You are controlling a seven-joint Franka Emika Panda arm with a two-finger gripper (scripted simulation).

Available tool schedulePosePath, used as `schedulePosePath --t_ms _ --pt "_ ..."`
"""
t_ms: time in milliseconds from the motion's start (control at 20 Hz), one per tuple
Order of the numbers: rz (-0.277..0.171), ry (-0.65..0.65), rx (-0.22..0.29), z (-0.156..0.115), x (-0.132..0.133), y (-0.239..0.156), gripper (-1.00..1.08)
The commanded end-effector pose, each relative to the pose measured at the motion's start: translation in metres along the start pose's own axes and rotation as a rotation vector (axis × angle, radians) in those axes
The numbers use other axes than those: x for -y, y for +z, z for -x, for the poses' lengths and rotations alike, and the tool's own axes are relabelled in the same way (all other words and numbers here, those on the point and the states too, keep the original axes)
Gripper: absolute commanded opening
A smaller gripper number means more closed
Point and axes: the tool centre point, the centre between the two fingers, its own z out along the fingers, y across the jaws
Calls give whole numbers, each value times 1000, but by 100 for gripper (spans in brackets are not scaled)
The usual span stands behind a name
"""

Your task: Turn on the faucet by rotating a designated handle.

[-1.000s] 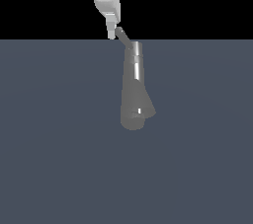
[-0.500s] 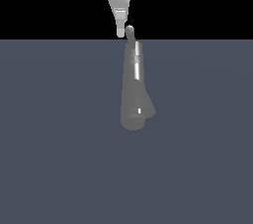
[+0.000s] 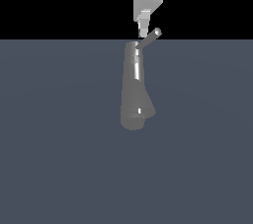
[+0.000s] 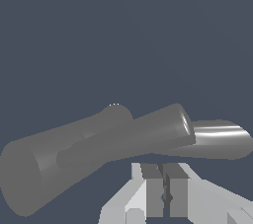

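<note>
On the flat slate-blue surface (image 3: 59, 159), near the middle of the exterior view:
faucet: the grey metallic faucet (image 3: 134, 87) is standing with its narrow cylindrical top near the surface's far edge and its flared body widening toward the camera, a bright highlight running down its neck.
handle: the thin grey handle (image 3: 148, 39) is sticking out from the faucet's top, slanting up toward the exterior view's right and ending in a lighter round tip.
gripper: the white gripper (image 3: 142, 29) is hanging just above the faucet's top, its tip touching or nearly touching the handle's base (which of the two is unclear); in the wrist view its fingers (image 4: 154, 191) are sitting pressed together with only a thin dark seam between them, pinching nothing.
writing: no readable lettering is showing on any part.
containers: nothing here is holding contents.
wrist view: the faucet (image 4: 74, 154) is lying across the frame with the handle (image 4: 131, 139) in front of it.
</note>
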Motion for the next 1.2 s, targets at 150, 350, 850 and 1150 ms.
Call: schedulePosePath --t_ms 150,350,850,1150 --pt "0 5 0 -13 8 4 -100" --pt "1 12 -1 -29 18 8 -100" --pt "2 28 -1 -70 41 20 -100" --pt "3 35 -1 -89 52 25 -100"
